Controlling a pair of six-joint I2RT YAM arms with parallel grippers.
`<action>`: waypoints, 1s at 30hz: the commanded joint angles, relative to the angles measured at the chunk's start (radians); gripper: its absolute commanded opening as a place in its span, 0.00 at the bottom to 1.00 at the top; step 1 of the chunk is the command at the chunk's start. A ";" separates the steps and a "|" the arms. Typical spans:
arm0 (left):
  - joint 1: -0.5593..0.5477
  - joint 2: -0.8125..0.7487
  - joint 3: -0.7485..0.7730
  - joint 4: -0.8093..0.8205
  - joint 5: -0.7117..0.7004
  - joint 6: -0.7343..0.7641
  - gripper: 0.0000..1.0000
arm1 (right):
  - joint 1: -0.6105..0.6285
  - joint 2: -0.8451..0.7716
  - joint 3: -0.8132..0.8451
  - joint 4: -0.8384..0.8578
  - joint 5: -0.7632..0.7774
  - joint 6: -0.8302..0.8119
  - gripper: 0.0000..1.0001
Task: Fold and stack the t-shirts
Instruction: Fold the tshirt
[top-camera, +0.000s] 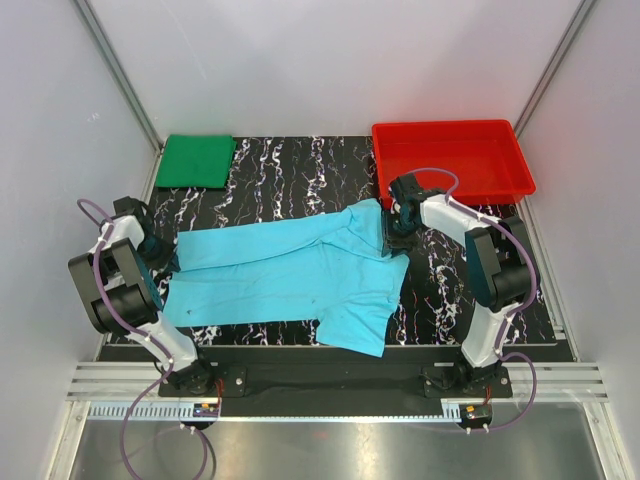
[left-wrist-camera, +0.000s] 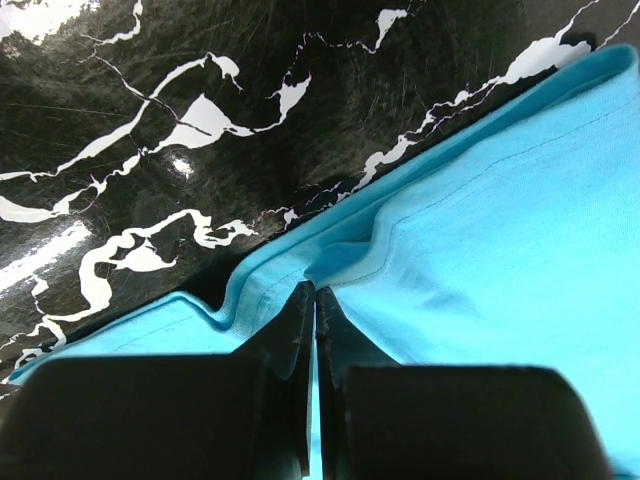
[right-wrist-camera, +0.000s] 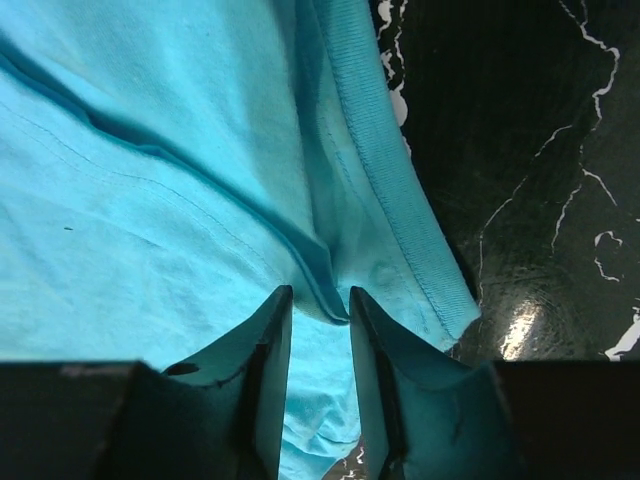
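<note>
1. The cyan t-shirt (top-camera: 290, 275) lies spread lengthwise across the centre of the top view. Its hem is at the left, its collar at the right, and only the near sleeve is out. We see its far long side already folded over towards the middle.
2. The green t-shirt (top-camera: 196, 160) rests as a flat folded square in the upper left of the frame, well apart from the cyan one.
3. The left fingers (left-wrist-camera: 312, 300) are clenched on a raised pleat of cyan cloth at the shirt's left edge.
4. The right fingers (right-wrist-camera: 320, 305) are closing on a ridge of the same shirt just beside its ribbed collar band (right-wrist-camera: 385, 170).
5. We judge the task to be roughly half done: the green shirt appears finished, while the cyan one, held at its left end only, has yet to be fully folded and stacked with it.
6. Both shirts lie on the black marbled surface (top-camera: 290, 170). A red tray (top-camera: 455, 160) stands at the upper right, near the right fingers but apart from the cloth.
</note>
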 joint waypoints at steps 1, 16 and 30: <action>0.001 -0.034 0.021 0.022 -0.003 0.010 0.00 | -0.008 -0.012 0.015 0.024 -0.039 -0.008 0.35; -0.014 -0.081 0.166 0.007 -0.049 0.042 0.00 | -0.008 -0.121 0.232 0.099 0.077 0.014 0.00; -0.023 -0.037 0.203 0.318 0.101 0.026 0.00 | -0.014 0.143 0.731 0.057 0.076 -0.014 0.00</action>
